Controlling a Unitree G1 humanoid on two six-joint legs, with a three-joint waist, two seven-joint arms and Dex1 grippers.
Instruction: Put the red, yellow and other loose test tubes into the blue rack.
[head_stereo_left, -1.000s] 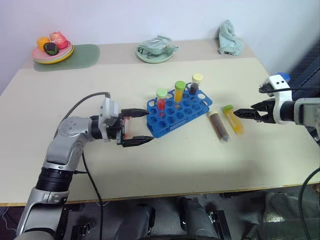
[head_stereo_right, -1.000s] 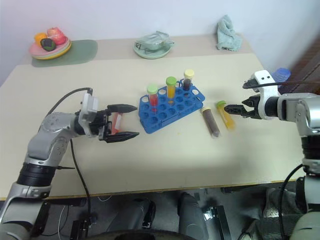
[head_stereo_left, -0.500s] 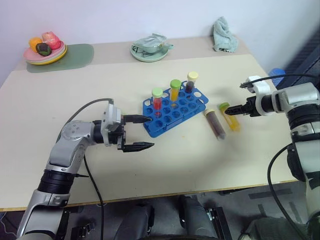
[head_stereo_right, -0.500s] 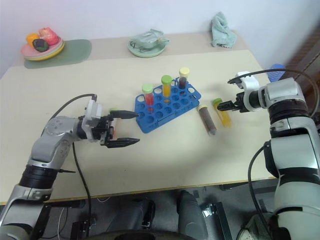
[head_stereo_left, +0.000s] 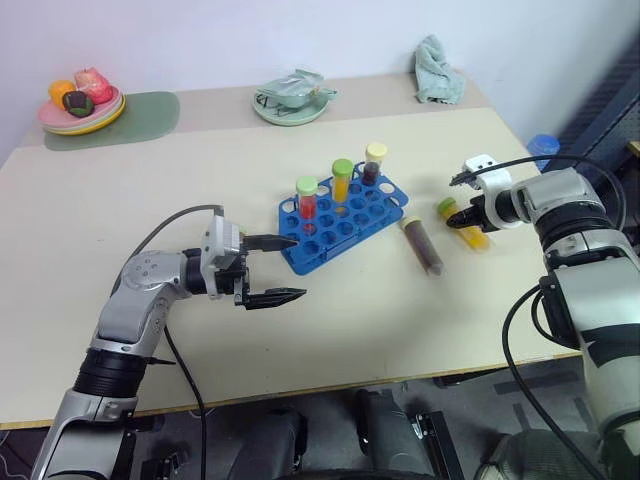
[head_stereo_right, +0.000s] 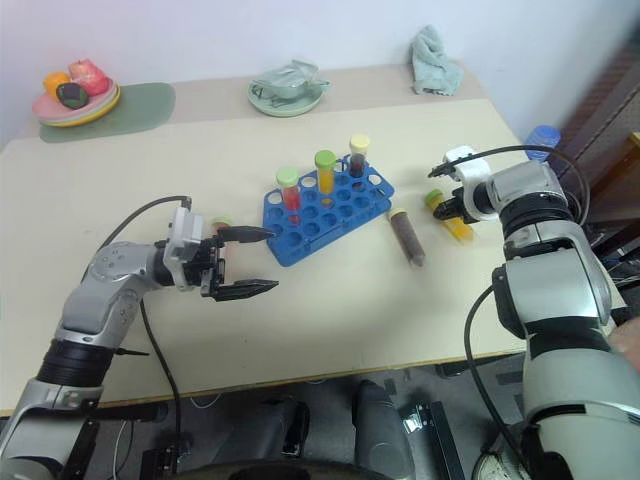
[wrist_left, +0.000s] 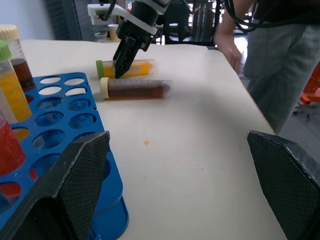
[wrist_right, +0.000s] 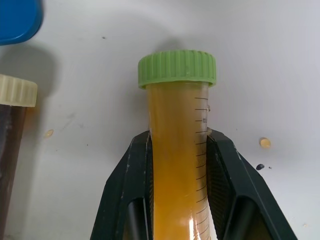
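My right gripper (wrist_right: 177, 150) has its two fingers pressed against the sides of the yellow tube (wrist_right: 177, 165), green cap (wrist_right: 177, 68) pointing away; the tube lies on the table (head_stereo_left: 400, 320), right of the blue rack (head_stereo_left: 340, 222). I read printed graduation marks on the tube, digits too small to make out. A brown tube (head_stereo_left: 423, 245) lies between the rack and the yellow one. The rack holds three upright tubes: red, orange, dark. My left gripper (head_stereo_left: 272, 268) sits left of the rack, jaws wide, holding nothing.
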